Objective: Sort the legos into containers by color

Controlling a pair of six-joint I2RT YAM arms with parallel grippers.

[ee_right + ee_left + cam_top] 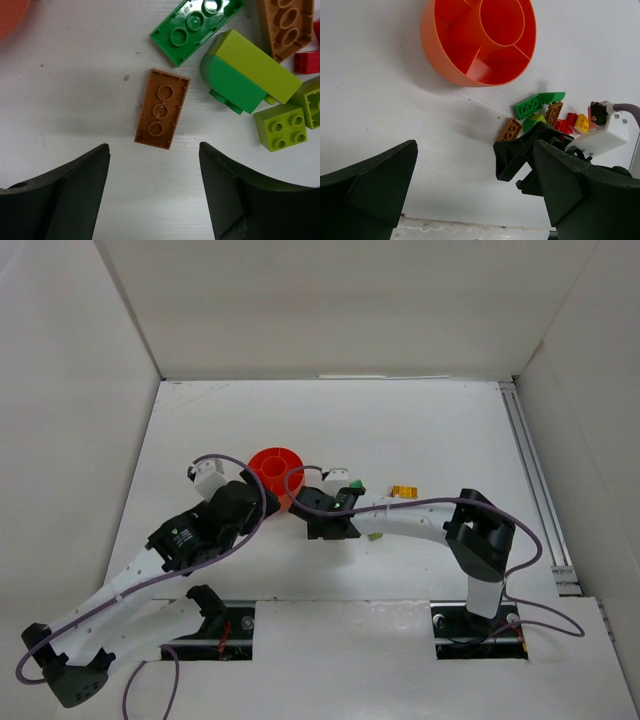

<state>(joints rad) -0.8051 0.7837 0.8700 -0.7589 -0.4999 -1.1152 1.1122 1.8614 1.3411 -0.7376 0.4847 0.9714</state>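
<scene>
The pick is in hand: the right gripper (pixel 153 155), jaws apart and empty, hovers by a brown brick (pixel 162 108) lying on the worktop (pixel 380 125) near the orange bowl (pixel 445 50), and must next descend and close, while the left gripper (pixel 475 150) gapes wide, empty.

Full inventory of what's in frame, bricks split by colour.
bowl: one, orange-red, divided, beyond the pile.
brown bricks: two; one underside-up at the pile's edge, one in it.
green bricks: two, in pile.
lime bricks: at least two, in pile.
red brick: at least one, pile edge.
yellow brick: one, beside red.
left claw: one, black, open, empty, near bowl.
right claw: one, black, open, empty, over the underside-up brown brick.
</scene>
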